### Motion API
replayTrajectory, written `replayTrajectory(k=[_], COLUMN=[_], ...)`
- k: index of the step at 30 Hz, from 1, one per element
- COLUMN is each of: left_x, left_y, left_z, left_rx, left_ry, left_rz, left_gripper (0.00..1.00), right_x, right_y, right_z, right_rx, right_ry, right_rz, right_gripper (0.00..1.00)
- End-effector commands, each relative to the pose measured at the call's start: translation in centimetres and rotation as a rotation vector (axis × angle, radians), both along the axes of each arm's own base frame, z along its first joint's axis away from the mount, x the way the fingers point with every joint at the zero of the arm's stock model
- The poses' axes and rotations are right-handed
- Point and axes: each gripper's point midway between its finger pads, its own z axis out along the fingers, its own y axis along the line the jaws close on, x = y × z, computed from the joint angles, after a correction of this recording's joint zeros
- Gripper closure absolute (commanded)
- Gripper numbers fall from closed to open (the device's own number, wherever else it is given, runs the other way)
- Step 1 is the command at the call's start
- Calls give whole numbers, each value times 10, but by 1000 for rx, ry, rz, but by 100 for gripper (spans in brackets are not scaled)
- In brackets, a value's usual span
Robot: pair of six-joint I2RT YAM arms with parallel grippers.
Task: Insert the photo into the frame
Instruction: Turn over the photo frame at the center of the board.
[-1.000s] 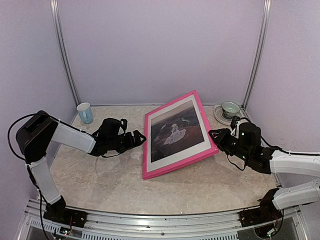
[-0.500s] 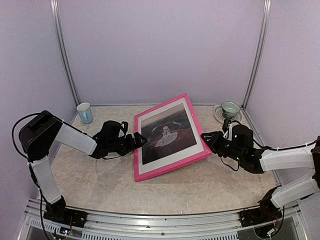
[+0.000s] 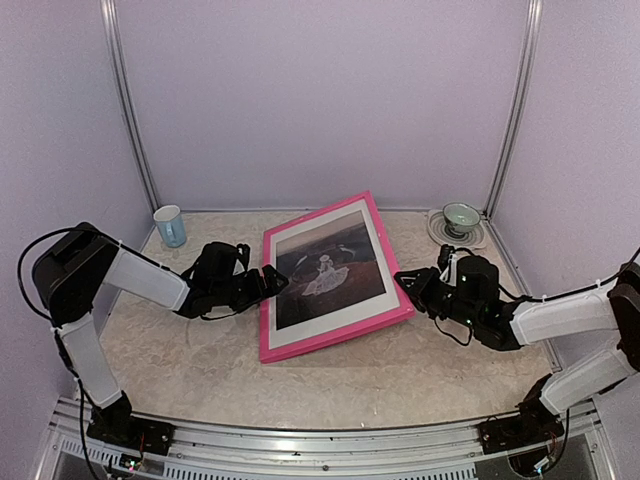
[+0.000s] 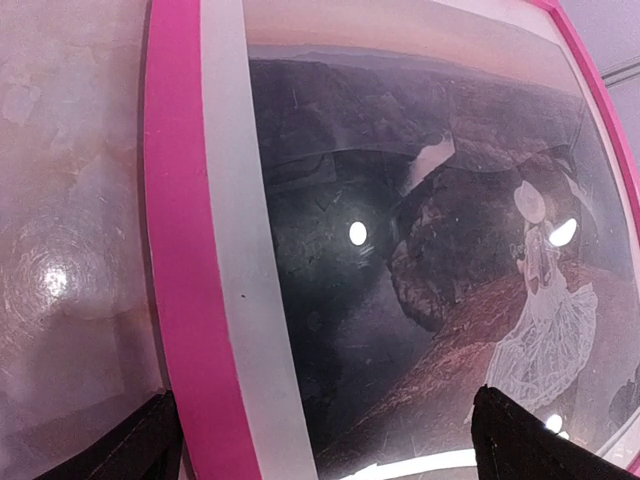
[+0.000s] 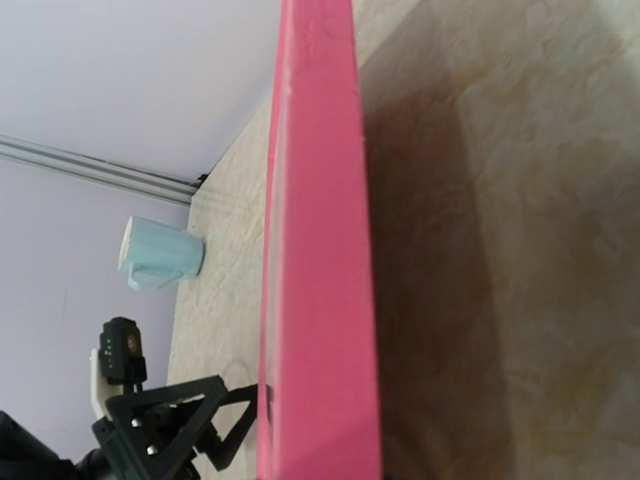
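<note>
On the tabletop (image 3: 380, 385) the photo (image 3: 325, 272) sits inside the pink frame (image 3: 265, 305), which tilts, its right edge lifted. The right jaws are clamped on that lifted edge; the left jaws gape wide by the frame's left edge. A blue cup (image 3: 170, 226) stands at back left.

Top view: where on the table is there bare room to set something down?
Free: near strip of table in front of the pink frame; back-left patch between blue mug and frame. Crowded: the middle, where left arm and right arm flank the frame; back-right corner by the teacup.
</note>
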Motion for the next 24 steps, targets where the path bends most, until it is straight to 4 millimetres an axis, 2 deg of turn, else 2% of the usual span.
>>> replayTrajectory(k=[1,13,18,24], left_x=[10,11,12,12], left_y=[0,8,10,8], left_z=[32,30,25,21], left_rx=[-34,-25,-26,-27], left_ry=[-87,-85,-77,-70], left_rz=[11,21,25,18], left_gripper=[1,1,1,1], right_x=[-24,-20,-21,-21], right_y=[8,36,43,55], right_z=[-49,-48,-54,-53], right_rx=[-132,-116,-96,-77], right_ry=[105,74,78,54], right_rz=[113,246,309,386], right_gripper=[100,95,86,80])
